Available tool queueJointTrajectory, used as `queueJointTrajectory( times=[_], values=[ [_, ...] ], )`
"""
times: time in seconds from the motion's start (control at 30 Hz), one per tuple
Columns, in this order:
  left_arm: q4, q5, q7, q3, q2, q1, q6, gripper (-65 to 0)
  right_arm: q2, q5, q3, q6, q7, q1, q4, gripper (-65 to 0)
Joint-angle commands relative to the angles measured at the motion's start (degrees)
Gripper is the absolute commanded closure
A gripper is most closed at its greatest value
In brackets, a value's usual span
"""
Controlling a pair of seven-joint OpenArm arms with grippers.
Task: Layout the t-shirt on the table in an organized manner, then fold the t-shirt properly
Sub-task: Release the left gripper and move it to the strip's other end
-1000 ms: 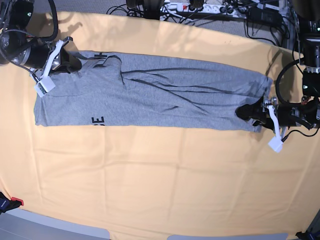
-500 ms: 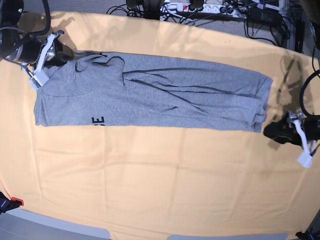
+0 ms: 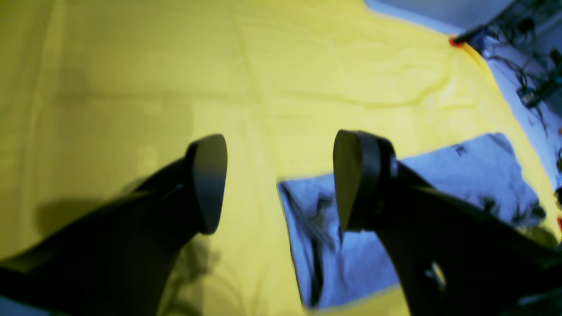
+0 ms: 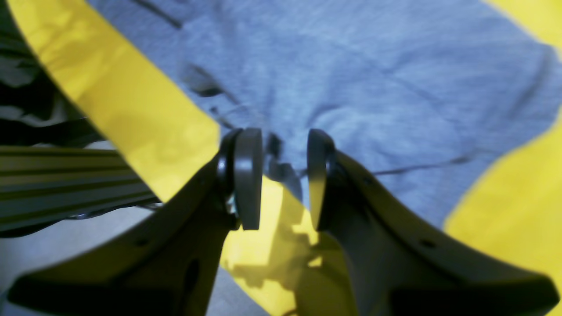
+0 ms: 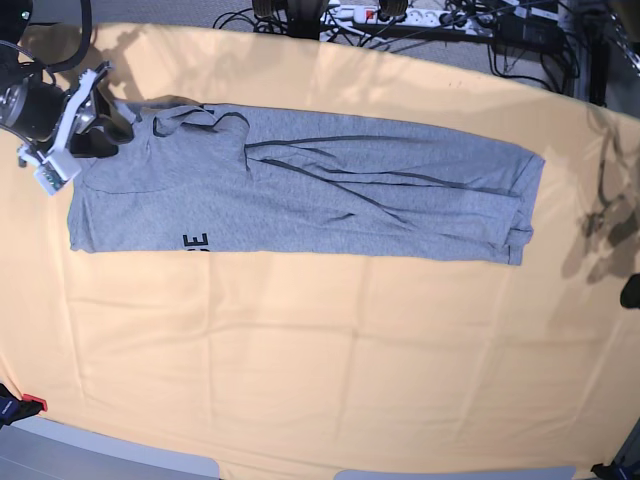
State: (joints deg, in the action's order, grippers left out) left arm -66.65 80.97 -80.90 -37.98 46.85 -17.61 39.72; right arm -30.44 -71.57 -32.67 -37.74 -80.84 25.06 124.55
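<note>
Shirt: the grey t-shirt [image 5: 300, 185] lies on the counter as a long, narrow band, folded lengthwise, running from the base view's left to its right in the upper half of the cloth.
Shirt surface: mostly plain grey; a few black letters [image 5: 197, 241] peek out at its near edge toward the left; dark fold lines run along its length.
Shirt ends: the left end is slightly rumpled at the far corner; the right end has a small bunched fold at its near corner.
Counter: the pale yellow-orange cloth [image 5: 330, 370] with faint crease lines reaches well past the shirt on every side.
Right gripper: the right gripper [image 4: 278, 175] sits at the shirt's left end, over the far corner, jaws partly apart with nothing between them; the shirt edge shows through the gap, blurred.
Left gripper: the left gripper [image 3: 279, 180] is spread wide and empty, raised above bare counter cloth, with the shirt's right end beyond it, apart from it.
Beyond the counter: cables and a power strip [image 5: 385, 14] lie along the far edge.
</note>
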Motion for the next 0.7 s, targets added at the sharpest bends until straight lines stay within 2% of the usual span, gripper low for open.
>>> queueJointTrajectory(
  times=[0.0, 0.1, 0.13, 0.2, 0.23, 0.3, 0.37, 0.43, 0.53, 0.67],
  values=[
    [-0.74, 1.7, 0.9, -0.42, 1.68, 0.11, 0.28, -39.9, -0.81, -0.2, -0.96, -0.24, 0.84, -0.2, 0.74, -20.1],
    [-0.74, 2.14, 0.9, -0.42, 1.4, 3.39, 0.28, -39.9, 1.16, 3.3, -1.09, -1.81, 2.49, -0.66, 0.57, -17.9],
    [-0.74, 2.23, 0.9, -0.42, 1.38, 4.39, 0.28, -39.9, 2.21, 4.22, -1.07, -1.95, 4.94, -0.83, 0.28, -14.3],
    [-0.74, 2.34, 0.9, -0.42, 1.22, 6.03, 0.28, -39.9, 4.39, 4.59, -1.07, -2.26, 9.49, -0.96, -0.9, -2.8],
    [-0.74, 2.36, 0.9, -0.42, 1.2, 6.84, 0.28, -39.9, 5.22, 4.59, -1.07, -2.26, 11.67, -0.96, -1.88, 0.0],
    [-0.72, 2.05, 0.9, -0.42, 0.9, 7.67, 0.28, -39.9, 6.56, 6.45, -1.07, -2.26, 16.37, -1.25, -3.91, 0.0],
    [-0.72, 2.08, 0.9, -0.42, 0.74, 8.46, 0.28, -39.9, 7.76, 11.8, -0.61, -2.26, 18.95, -2.58, -6.12, 0.0],
    [-0.72, 2.05, 0.9, -0.42, 0.57, 9.25, 0.28, -39.9, 9.11, 16.2, 0.31, -2.26, 19.39, -4.17, -8.92, 0.0],
    [-0.72, 2.03, 0.9, -0.42, 0.42, 10.25, 0.28, -39.9, 10.62, 17.7, 2.27, -2.26, 19.34, -5.46, -13.31, 0.0],
    [-0.72, -0.57, 0.9, -0.42, -0.96, 10.43, 0.28, -39.9, 10.6, 19.91, 5.22, -2.26, 19.39, -5.88, -17.66, 0.0]
  ],
)
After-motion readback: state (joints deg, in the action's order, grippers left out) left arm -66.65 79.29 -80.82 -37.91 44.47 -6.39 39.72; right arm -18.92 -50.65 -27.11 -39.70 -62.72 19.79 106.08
